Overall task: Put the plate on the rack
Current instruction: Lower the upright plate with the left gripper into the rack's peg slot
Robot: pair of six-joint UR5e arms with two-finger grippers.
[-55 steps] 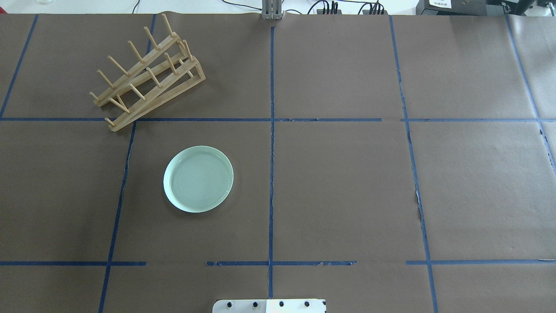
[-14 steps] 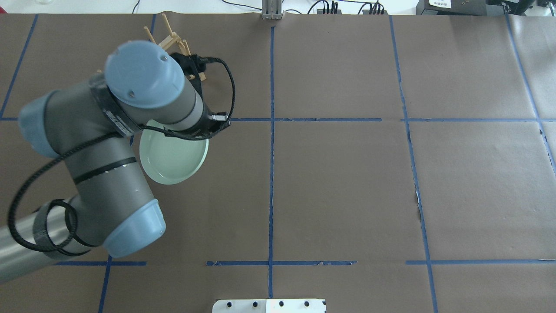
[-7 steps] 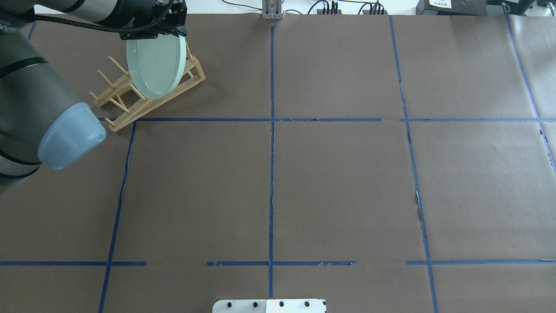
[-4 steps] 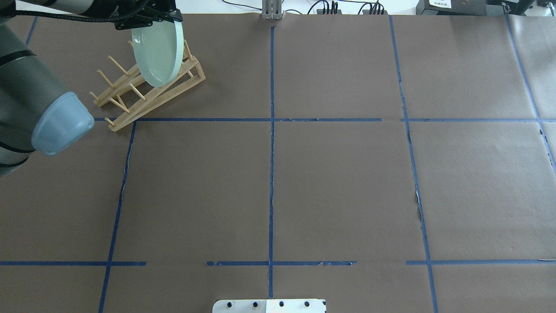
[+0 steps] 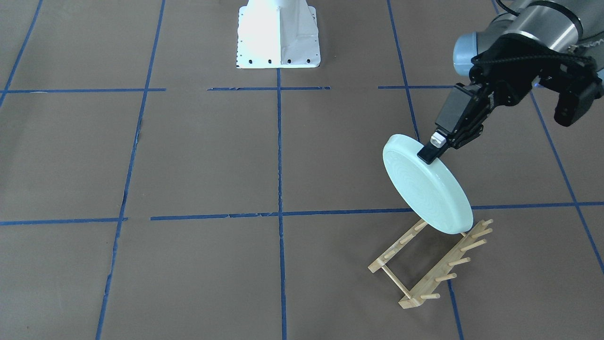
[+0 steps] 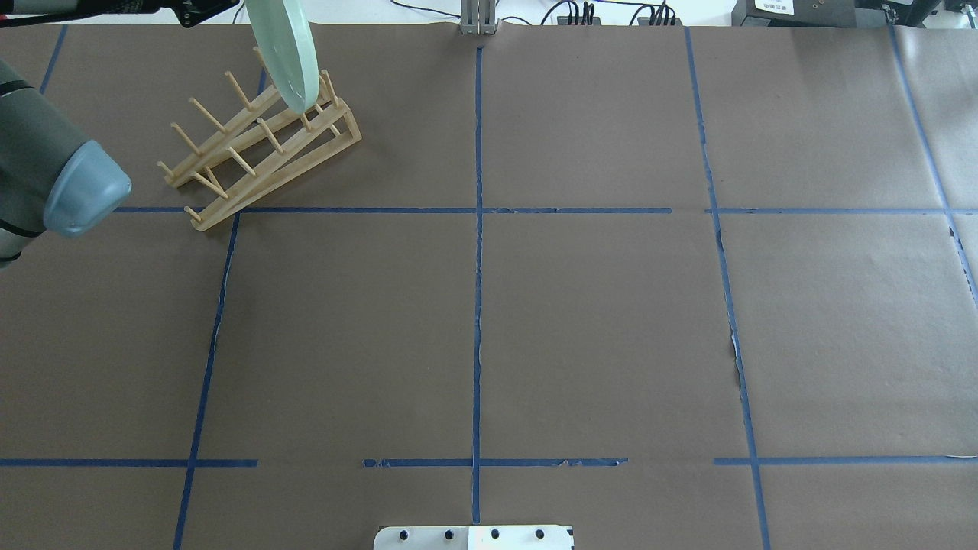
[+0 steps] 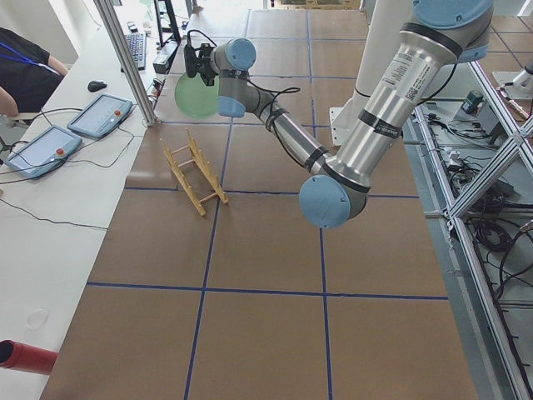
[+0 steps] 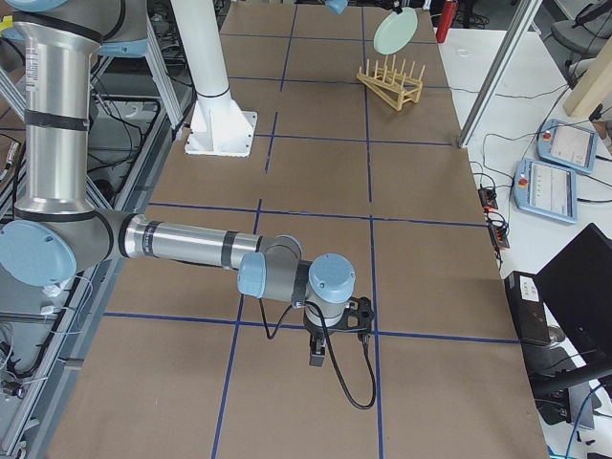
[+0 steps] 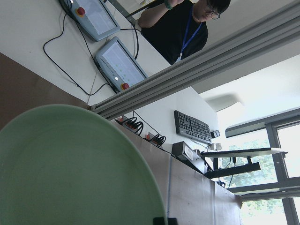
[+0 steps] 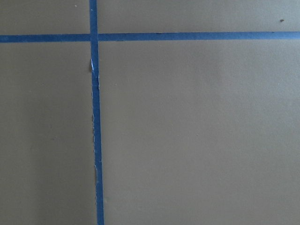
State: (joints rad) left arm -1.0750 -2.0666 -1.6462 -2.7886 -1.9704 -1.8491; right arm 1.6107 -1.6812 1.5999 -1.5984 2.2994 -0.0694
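Observation:
The pale mint-green plate (image 5: 421, 186) hangs tilted on edge over the light wooden rack (image 5: 427, 267). Its low rim is at the pegs of the rack's end farthest from the robot's base; I cannot tell if it touches them. My left gripper (image 5: 430, 152) is shut on the plate's upper rim. From overhead the plate (image 6: 289, 53) shows almost edge-on above the rack (image 6: 260, 145). The left wrist view is partly filled by the plate (image 9: 70, 168). My right gripper (image 8: 316, 356) hangs low over bare table near the front; I cannot tell if it is open or shut.
The white robot base (image 5: 278, 38) stands at the table's middle edge. Blue tape lines cross the brown table cover. Beyond the rack's side of the table are an aluminium post (image 7: 125, 58), two teach pendants (image 7: 37, 150) and a seated operator (image 9: 183, 23).
My left arm has carried the plate further from the robot base and tipped it more upright. From overhead it now shows almost edge-on at the rack's far end.

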